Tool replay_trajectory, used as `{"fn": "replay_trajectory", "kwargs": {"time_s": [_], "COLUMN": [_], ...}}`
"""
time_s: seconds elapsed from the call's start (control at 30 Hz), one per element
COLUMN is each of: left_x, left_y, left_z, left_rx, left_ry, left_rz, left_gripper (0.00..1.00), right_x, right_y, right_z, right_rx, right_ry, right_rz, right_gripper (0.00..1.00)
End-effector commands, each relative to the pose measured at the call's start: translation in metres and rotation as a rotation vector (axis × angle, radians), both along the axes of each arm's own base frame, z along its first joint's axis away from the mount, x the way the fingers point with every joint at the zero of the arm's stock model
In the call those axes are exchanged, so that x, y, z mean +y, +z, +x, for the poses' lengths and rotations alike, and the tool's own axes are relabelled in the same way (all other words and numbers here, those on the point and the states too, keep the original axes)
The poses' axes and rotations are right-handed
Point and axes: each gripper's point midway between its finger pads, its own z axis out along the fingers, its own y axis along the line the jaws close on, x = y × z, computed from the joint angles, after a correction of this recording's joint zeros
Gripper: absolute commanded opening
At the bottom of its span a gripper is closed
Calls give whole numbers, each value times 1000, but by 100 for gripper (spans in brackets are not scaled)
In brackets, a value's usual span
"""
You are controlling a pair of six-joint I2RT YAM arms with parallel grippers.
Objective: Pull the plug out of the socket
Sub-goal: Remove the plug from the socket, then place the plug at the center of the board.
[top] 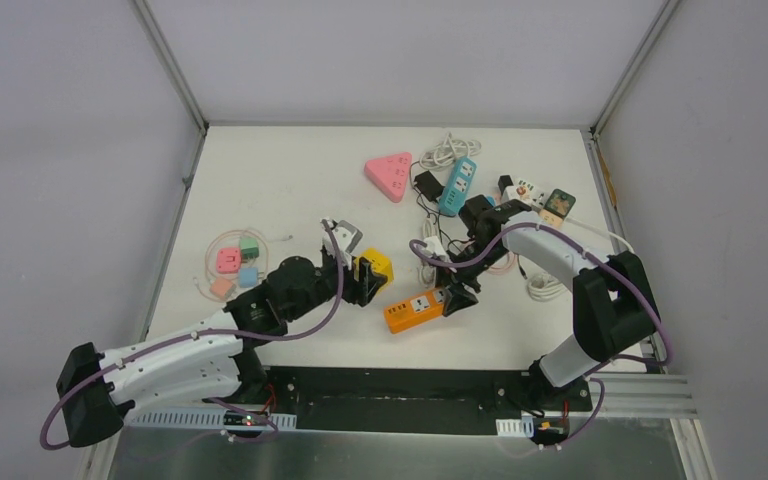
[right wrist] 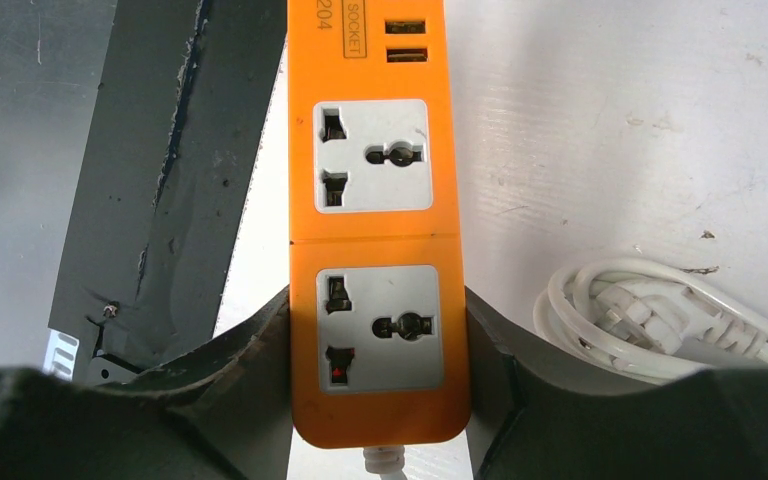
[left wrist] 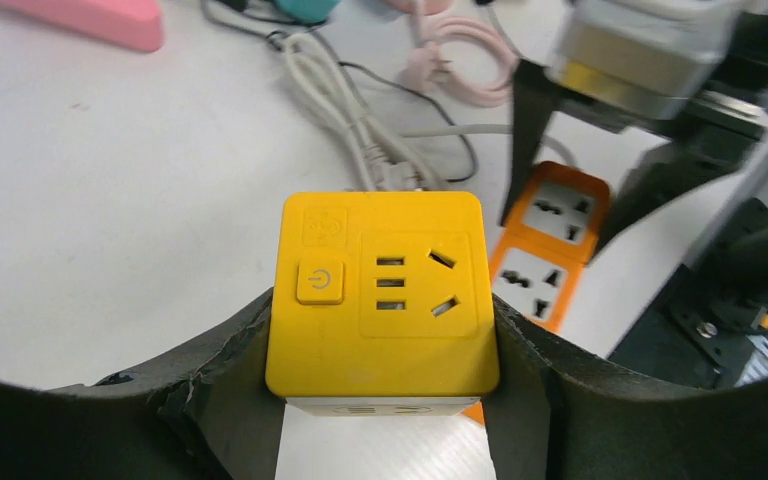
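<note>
A yellow cube plug adapter (left wrist: 380, 290) with a power button and outlets on its top face is clamped between my left gripper's (left wrist: 380, 350) dark fingers; the gripper is shut on it. In the top view the cube (top: 373, 268) is held left of the orange socket strip (top: 415, 310) and apart from it. My right gripper (right wrist: 380, 345) is shut on the cord end of that strip (right wrist: 375, 200). Both of its grey outlets are empty. The cube's underside and any prongs are hidden.
A coiled white cord (right wrist: 650, 320) lies right of the strip. At the back are a pink triangular socket (top: 389, 175), a blue strip (top: 457, 186) and tangled cables (top: 450, 150). Small coloured cubes (top: 235, 265) sit at the left. The table's near edge (top: 410, 375) is close in front of the strip.
</note>
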Motion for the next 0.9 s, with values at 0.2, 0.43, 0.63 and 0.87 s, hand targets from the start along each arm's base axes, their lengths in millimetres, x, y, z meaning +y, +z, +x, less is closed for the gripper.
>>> {"fn": "replay_trajectory", "kwargs": {"time_s": [0.2, 0.43, 0.63, 0.87], "left_x": [59, 123, 176, 220], "left_y": [0, -25, -47, -59], "left_z": [61, 99, 121, 124], "left_rx": [171, 253, 362, 426], "left_ry": [294, 591, 813, 1041], "left_rz": [-100, -138, -208, -290], "left_gripper": [0, 0, 0, 0], "right_x": [0, -1, -2, -2], "right_y": [26, 27, 28, 28], "right_z": [6, 5, 5, 5], "right_rx": [-63, -69, -75, -78], "right_ry": [-3, 3, 6, 8], "right_rz": [68, 67, 71, 71], "right_gripper": [0, 0, 0, 0]}}
